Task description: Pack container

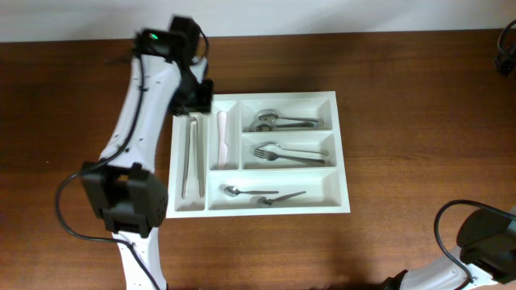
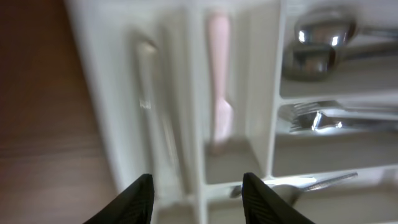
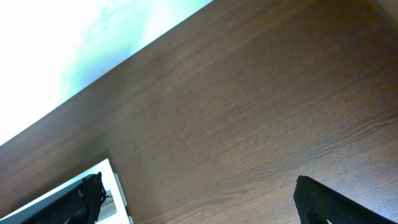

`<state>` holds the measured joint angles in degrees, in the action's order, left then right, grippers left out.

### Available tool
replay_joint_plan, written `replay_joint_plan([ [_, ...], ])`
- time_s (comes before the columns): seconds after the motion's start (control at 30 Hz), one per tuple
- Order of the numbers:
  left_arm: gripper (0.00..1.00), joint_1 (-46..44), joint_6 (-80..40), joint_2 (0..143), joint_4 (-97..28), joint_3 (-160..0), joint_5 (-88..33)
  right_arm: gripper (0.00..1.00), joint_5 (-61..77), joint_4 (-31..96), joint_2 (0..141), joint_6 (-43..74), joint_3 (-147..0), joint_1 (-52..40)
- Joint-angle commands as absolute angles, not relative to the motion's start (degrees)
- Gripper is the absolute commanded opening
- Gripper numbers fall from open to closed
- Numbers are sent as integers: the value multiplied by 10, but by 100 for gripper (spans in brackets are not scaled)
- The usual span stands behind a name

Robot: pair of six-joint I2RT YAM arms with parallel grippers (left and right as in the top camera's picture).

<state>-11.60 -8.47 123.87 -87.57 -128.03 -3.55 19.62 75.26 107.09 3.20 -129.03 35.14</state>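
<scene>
While over tray rim [image 2: 102,93], jaws apart.

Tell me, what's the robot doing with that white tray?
It is packing cutlery into the white tray. The left pincer hangs open and empty above the tray's two narrow slots. Spoons, forks and other pieces already lie in their compartments. The right pincer is open over the table, off to the side.

Seemingly a robotics lab: a cabled robot arm [image 1: 141,105] over a wooden table [image 1: 403,80] bearing a cutlery tray [image 1: 274,207].
</scene>
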Motion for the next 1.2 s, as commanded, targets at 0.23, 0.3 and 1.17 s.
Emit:
replay_joint_plan([
  [0.23,54,-50,-63,1163,-959,-1481,69,99,204,752,1072,35,-1288,353],
  [0.3,59,-33,-63,1147,-965,-1481,70,99,204,753,1072,35,-1288,353],
  [1.17,99,50,-63,1094,-967,-1481,118,99,204,753,1048,35,-1288,316],
])
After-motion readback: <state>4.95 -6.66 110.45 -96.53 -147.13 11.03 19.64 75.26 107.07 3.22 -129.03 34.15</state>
